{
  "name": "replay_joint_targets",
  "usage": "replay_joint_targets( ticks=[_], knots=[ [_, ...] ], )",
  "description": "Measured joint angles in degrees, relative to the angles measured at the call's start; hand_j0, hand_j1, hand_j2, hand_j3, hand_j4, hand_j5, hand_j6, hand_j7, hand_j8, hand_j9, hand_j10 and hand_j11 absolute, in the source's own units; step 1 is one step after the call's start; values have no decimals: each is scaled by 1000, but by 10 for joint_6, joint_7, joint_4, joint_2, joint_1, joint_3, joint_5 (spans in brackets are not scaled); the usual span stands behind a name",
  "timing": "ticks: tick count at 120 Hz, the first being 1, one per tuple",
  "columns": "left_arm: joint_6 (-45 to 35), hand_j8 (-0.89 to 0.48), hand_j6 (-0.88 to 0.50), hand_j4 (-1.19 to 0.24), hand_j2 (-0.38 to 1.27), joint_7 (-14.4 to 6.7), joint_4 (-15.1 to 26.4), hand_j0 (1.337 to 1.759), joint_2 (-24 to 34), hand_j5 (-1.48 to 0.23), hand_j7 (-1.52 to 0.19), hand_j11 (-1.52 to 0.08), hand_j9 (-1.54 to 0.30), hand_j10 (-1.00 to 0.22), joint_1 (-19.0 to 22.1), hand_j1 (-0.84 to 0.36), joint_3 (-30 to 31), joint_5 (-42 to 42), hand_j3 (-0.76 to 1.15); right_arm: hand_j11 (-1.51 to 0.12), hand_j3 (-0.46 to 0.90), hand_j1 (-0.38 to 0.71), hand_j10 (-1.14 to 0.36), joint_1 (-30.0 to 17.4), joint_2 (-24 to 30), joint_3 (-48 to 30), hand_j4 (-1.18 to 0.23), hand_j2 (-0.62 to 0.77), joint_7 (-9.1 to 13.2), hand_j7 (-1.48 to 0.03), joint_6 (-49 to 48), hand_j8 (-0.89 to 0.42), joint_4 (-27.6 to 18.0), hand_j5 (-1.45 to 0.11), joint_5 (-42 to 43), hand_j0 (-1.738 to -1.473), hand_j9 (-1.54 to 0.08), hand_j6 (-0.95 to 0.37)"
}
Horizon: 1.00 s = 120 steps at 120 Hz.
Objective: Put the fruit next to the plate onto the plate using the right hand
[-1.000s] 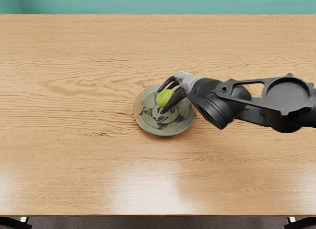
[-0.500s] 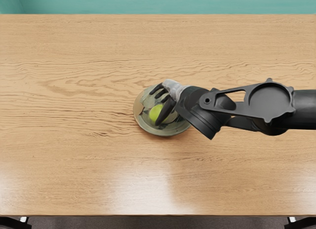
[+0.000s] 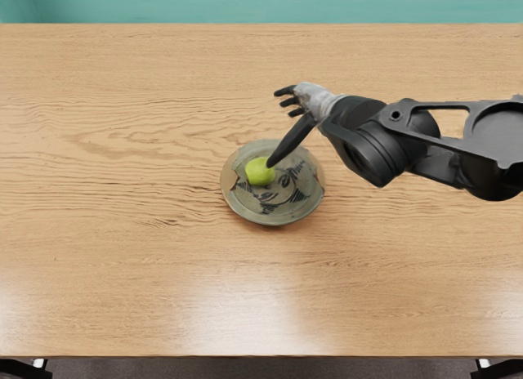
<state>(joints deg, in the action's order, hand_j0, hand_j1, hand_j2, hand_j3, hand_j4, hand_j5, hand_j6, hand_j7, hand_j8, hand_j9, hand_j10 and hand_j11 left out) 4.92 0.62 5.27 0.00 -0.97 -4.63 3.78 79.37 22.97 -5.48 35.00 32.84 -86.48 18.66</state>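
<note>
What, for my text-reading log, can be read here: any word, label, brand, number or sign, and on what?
None: no readable text in the head view.
The plate carries only a dark painted pattern, no letters.
The fruit, right hand and table show no writing.

Table [image 3: 122,256]: wood, plain grain, smooth; you'll see pale sheen patches near its front edge.
Plate [image 3: 274,220]: looks glazed to you, glossy at the rim.
Fruit [image 3: 259,171]: smooth, matt skin.
Right hand [image 3: 304,104]: matt, dark and pale grey.
Arm [image 3: 425,146]: black, hard, faint sheen.
</note>
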Motion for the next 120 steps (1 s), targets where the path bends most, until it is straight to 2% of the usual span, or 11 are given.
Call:
replay_joint_targets(
  ticks=[26,45,54,72,85,106,120],
  knots=[
    [0,-240,-240,-240,48,0,0,1658,0,-311,-311,-311,-311,-240,0,62,0,0,0,-135,0,-227,-101,-170,82,-222,-104,-17,0,-134,-174,-102,-16,-135,-1,-1658,-135,-102],
    [0,-240,-240,-240,48,0,0,1658,0,-311,-311,-311,-311,-240,0,62,0,0,0,-95,0,-263,-72,-298,145,-370,-73,-13,0,-95,-330,-72,-30,-95,-36,-1658,-95,-72],
    [0,-240,-240,-240,48,0,0,1658,0,-311,-311,-311,-311,-240,0,62,0,0,0,-84,0,-273,-63,-343,172,-415,-64,-12,0,-84,-398,-64,-31,-84,-63,-1658,-84,-64],
    [0,-240,-240,-240,48,0,0,1658,0,-311,-311,-311,-311,-240,0,62,0,0,0,-67,0,-287,-51,-392,252,-448,-51,-10,0,-67,-543,-51,-26,-67,-151,-1658,-67,-51],
    [0,-240,-240,-240,48,0,0,1658,0,-311,-311,-311,-311,-240,0,62,0,0,0,-61,0,-293,-46,-415,288,-455,-46,-9,0,-61,-628,-46,1,-61,-204,-1658,-61,-46],
    [0,-240,-240,-240,48,0,0,1658,0,-311,-311,-311,-311,-239,0,62,0,0,0,-56,0,-298,-42,-453,337,-458,-42,-8,0,-56,-669,-42,61,-56,-262,-1658,-56,-42],
    [0,-240,-240,-240,48,0,0,1658,0,-311,-311,-311,-311,-239,0,62,0,0,0,-54,0,-300,-41,-474,356,-458,-40,-8,0,-54,-676,-40,80,-54,-284,-1658,-54,-40]
  ],
)
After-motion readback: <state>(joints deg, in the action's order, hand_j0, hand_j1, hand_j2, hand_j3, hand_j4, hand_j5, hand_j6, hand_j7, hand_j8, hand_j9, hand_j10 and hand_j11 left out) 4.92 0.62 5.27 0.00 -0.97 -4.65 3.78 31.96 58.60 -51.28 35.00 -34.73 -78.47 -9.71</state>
